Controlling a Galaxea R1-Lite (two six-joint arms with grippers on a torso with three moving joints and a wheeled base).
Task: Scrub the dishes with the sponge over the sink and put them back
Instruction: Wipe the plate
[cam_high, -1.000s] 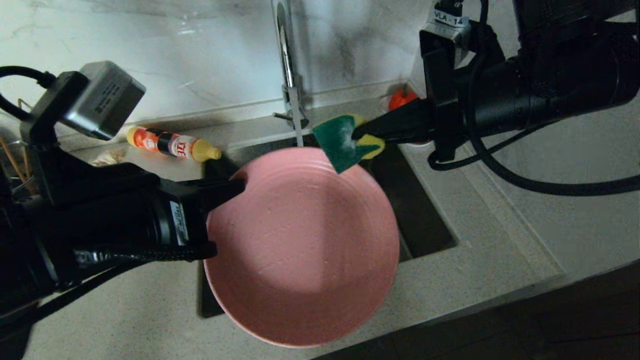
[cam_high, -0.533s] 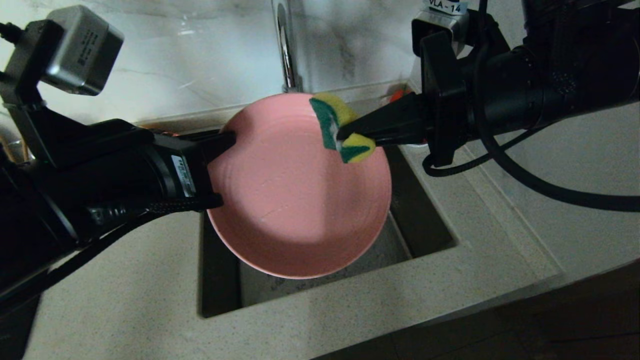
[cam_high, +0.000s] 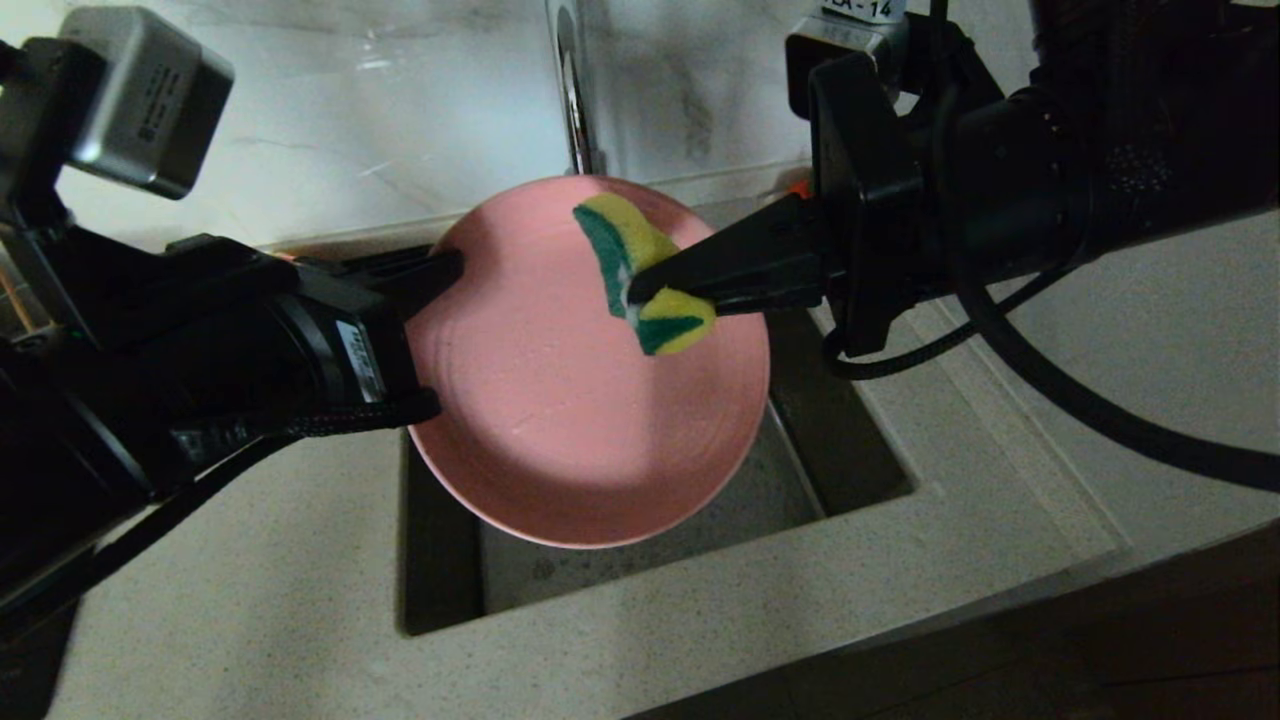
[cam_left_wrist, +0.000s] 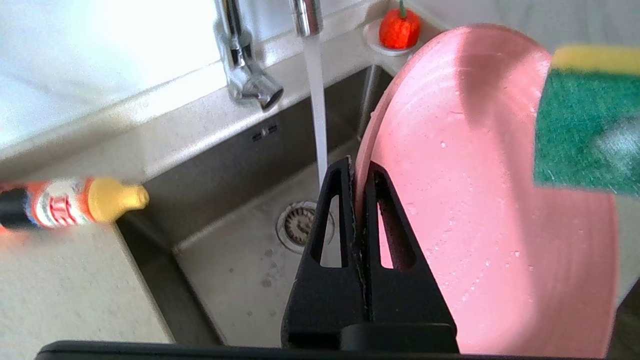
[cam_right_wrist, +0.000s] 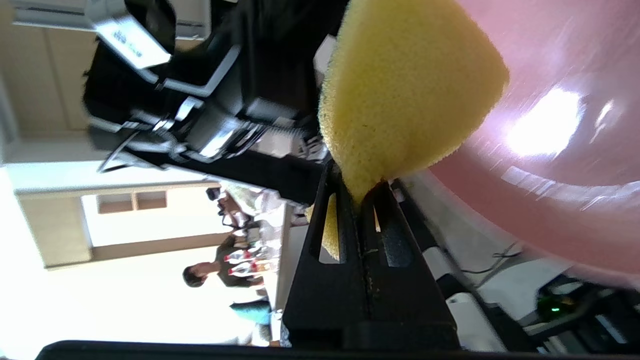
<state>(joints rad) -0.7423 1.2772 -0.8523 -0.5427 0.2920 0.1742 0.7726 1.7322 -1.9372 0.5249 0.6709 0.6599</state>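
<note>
The pink plate (cam_high: 570, 400) hangs tilted on edge over the sink (cam_high: 850, 440), its ringed face turned toward the right arm. My left gripper (cam_high: 445, 268) is shut on the plate's left rim; the left wrist view shows the plate (cam_left_wrist: 490, 225) pinched in the left gripper (cam_left_wrist: 356, 167). My right gripper (cam_high: 635, 292) is shut on the sponge (cam_high: 640, 270), yellow with a green face, which is squeezed and held just off the plate's upper right part. In the right wrist view the sponge (cam_right_wrist: 400, 90) bulges out of the right gripper (cam_right_wrist: 361, 185) in front of the plate (cam_right_wrist: 565, 75). The bowl is out of view.
The chrome tap (cam_left_wrist: 245, 65) runs a stream of water (cam_left_wrist: 316, 100) into the basin behind the plate, above the drain strainer (cam_left_wrist: 299, 231). An orange and yellow bottle (cam_left_wrist: 65, 205) lies on the counter left of the sink. A red fruit on a white saucer (cam_left_wrist: 398, 31) sits at the back corner.
The plate has tipped a little more and moved back toward the tap. The right gripper has carried the sponge leftward over the plate's face.
</note>
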